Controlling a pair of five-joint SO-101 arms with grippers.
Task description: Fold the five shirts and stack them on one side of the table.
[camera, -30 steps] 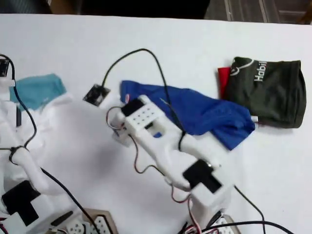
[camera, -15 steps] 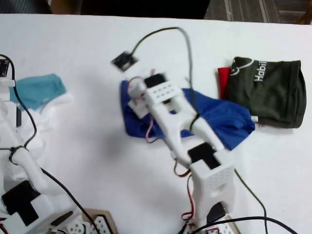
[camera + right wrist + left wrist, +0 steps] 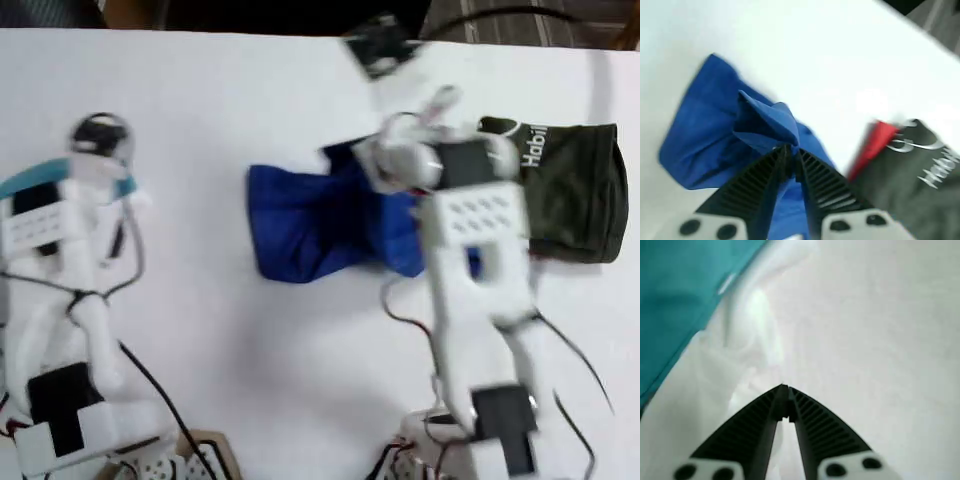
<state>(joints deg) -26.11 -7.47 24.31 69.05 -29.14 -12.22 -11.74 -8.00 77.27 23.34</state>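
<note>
A blue shirt (image 3: 305, 225) lies bunched at the table's middle, one fold raised. My right gripper (image 3: 788, 150) is shut on that fold of the blue shirt (image 3: 705, 125), held up close to the folded dark green shirt (image 3: 570, 190). A red shirt (image 3: 875, 145) pokes out from under the dark green shirt (image 3: 912, 180). At the left my left arm (image 3: 60, 215) stands over a teal shirt (image 3: 20, 183) and a white shirt. The left gripper (image 3: 784, 392) is shut, its tips at a fold of the white shirt (image 3: 740, 350), beside the teal shirt (image 3: 680, 295).
The white table (image 3: 250, 100) has open room at the back left and along the front middle. Black cables trail from both arms. The right arm's white body (image 3: 480, 260) stretches from the front edge to the blue shirt.
The right arm has swung from the blue shirt's left end to the right, dragging and lifting a fold toward the dark green shirt. The left arm has swung to the right over the teal and white shirts.
</note>
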